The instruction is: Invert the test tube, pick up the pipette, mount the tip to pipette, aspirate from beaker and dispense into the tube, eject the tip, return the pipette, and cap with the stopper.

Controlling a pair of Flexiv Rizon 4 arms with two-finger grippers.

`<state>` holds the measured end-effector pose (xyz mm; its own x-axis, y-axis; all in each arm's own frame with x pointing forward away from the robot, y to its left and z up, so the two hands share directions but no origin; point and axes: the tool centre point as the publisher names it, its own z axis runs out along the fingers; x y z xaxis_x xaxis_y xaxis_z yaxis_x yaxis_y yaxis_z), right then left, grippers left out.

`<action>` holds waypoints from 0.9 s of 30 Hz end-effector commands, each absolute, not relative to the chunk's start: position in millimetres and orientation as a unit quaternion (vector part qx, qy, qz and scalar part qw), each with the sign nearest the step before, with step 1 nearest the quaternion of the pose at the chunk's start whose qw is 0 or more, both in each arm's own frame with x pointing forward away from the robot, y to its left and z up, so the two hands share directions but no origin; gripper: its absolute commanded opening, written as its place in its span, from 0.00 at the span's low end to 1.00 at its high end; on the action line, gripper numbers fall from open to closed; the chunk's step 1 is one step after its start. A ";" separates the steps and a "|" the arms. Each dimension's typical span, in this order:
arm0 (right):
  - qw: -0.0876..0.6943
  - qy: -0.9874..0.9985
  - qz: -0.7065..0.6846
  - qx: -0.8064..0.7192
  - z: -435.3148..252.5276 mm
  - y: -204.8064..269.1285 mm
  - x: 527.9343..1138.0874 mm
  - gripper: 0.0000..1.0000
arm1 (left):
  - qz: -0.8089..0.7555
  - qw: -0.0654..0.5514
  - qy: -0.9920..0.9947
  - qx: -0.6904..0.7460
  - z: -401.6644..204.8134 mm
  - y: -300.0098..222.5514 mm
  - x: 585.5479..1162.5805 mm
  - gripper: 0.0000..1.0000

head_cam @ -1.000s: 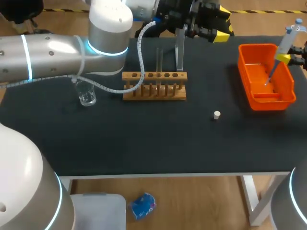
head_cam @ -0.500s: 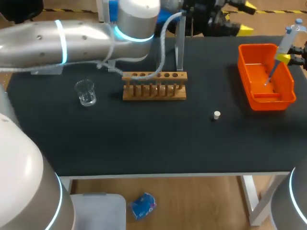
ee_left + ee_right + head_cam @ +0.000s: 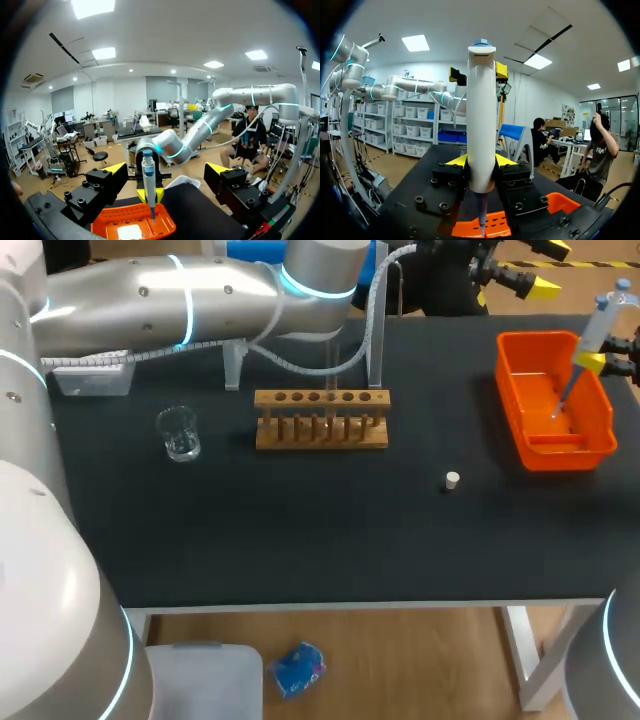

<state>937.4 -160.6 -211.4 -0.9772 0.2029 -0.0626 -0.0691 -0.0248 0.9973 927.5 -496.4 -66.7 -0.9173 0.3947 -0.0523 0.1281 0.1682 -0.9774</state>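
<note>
Right hand point(image 3: 481, 162) is pinching the pipette point(image 3: 481, 115) upright over the orange bin point(image 3: 600, 435), so tip ejection is probably happening; left hand point(image 3: 167, 169) is hanging spread, empty. Stopper point(image 3: 452, 479) is lying on the table point(image 3: 300, 530): pipette return and capping are awaiting

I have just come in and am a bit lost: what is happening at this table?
The right gripper holds the pipette upright, its lower end over the orange bin. The left gripper is open and empty, at the far side of the table. A test tube stands in the wooden rack; the beaker and stopper sit on the table.
</note>
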 end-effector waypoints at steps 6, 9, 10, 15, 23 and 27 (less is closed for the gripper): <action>0.094 0.692 0.714 0.047 -211.8 -161.8 938.2 0.00 | 0.611 0.079 -0.774 -0.145 -66.3 -506.8 918.8 0.51; 0.094 0.692 0.714 0.047 -211.8 -161.8 938.2 0.00 | 0.620 0.066 -0.771 -0.131 -70.0 -511.1 913.9 0.00; 0.094 0.692 0.714 0.047 -211.8 -161.8 938.2 0.00 | 0.622 0.062 -0.770 -0.126 -71.5 -512.3 912.4 0.00; 0.094 0.692 0.714 0.047 -211.8 -161.8 938.2 0.00 | 0.629 0.057 -0.765 -0.122 -74.3 -520.2 907.6 0.00; 0.094 0.692 0.714 0.047 -211.8 -161.8 938.2 0.00 | 0.626 0.066 -0.768 -0.118 -75.9 -525.5 908.8 0.00; 0.094 0.692 0.714 0.047 -211.8 -161.8 938.2 0.00 | 0.626 0.066 -0.768 -0.118 -75.9 -525.5 908.8 0.00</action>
